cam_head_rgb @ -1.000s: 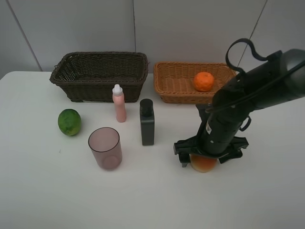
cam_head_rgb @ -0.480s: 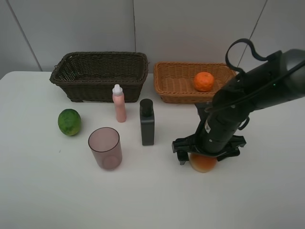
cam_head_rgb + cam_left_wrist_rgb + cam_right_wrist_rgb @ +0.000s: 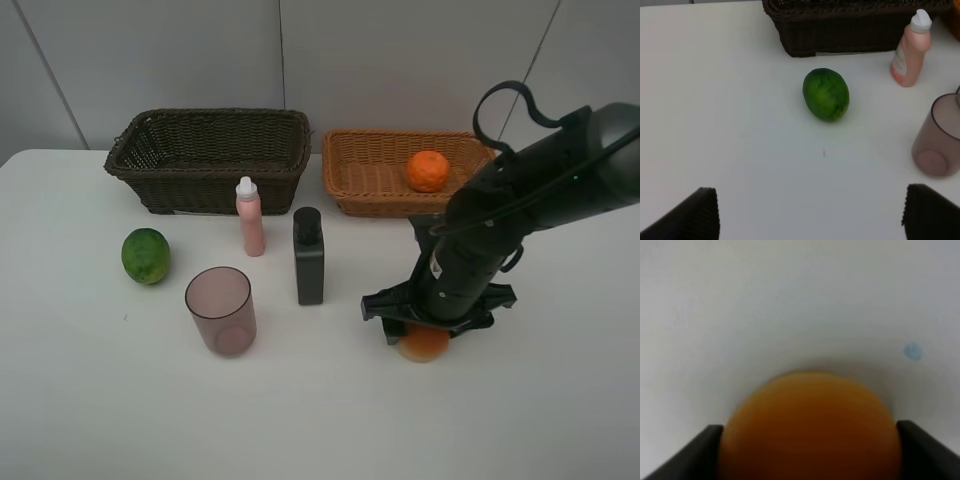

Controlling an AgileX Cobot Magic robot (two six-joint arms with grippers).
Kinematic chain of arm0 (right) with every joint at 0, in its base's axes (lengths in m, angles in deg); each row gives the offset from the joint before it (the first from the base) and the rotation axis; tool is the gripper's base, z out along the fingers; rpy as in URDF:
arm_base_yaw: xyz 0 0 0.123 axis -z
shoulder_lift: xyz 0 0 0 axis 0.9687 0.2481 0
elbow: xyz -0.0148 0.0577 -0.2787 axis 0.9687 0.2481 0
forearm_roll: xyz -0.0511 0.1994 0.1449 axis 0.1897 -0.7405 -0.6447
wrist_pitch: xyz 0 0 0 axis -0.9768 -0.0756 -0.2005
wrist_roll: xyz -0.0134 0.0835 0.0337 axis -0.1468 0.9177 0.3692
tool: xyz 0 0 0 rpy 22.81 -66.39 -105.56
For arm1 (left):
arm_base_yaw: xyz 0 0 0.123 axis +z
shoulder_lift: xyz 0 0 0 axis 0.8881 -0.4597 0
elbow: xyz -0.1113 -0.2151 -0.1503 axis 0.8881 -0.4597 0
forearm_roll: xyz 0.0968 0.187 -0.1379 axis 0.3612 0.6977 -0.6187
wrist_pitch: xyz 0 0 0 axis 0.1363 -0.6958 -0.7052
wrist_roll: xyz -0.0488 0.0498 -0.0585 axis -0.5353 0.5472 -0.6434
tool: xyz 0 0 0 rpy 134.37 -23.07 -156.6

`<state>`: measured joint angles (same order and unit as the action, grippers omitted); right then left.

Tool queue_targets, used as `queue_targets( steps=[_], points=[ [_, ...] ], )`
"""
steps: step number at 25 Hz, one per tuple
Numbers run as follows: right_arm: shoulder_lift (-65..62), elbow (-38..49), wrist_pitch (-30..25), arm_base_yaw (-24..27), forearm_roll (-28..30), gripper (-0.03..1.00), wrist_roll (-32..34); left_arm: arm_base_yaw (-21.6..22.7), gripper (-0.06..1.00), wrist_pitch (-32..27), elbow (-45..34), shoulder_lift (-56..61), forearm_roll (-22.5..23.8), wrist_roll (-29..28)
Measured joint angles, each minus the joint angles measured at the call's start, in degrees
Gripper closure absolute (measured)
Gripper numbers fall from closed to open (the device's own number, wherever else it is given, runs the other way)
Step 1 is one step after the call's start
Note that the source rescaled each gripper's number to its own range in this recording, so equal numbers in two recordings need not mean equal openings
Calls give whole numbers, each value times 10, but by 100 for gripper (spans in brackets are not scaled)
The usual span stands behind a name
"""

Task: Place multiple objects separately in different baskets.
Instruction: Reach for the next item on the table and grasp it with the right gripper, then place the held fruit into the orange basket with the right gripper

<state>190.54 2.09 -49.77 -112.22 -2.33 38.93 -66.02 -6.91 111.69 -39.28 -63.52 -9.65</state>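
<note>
The red-orange peach-like fruit (image 3: 425,346) rests on the white table at the front right. My right gripper (image 3: 430,322) is down over it, and in the right wrist view its fingers touch both sides of the fruit (image 3: 810,425). The orange (image 3: 428,170) lies in the light tan basket (image 3: 365,203). The dark brown basket (image 3: 210,122) holds nothing that shows. The green round fruit (image 3: 146,256), pink bottle (image 3: 250,220), dark bottle (image 3: 309,260) and mauve cup (image 3: 221,310) stand on the table. My left gripper (image 3: 810,220) is open, short of the green fruit (image 3: 826,94).
Both baskets stand side by side at the table's back edge, against a grey wall. The dark bottle is a short way left of my right arm (image 3: 540,180). The left wrist view also shows the pink bottle (image 3: 910,55), the cup (image 3: 937,137) and the dark basket (image 3: 840,35).
My right gripper has partly closed around the peach-like fruit. The other things have not moved.
</note>
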Motion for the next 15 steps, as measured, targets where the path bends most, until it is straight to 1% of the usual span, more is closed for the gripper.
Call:
queue_targets(
  steps=[1, 15],
  points=[
    [0, 0, 0, 0, 0, 56, 0, 0, -1, 0, 0, 0, 0, 0],
    [0, 0, 0, 0, -7, 56, 0, 0, -1, 0, 0, 0, 0, 0]
  ],
)
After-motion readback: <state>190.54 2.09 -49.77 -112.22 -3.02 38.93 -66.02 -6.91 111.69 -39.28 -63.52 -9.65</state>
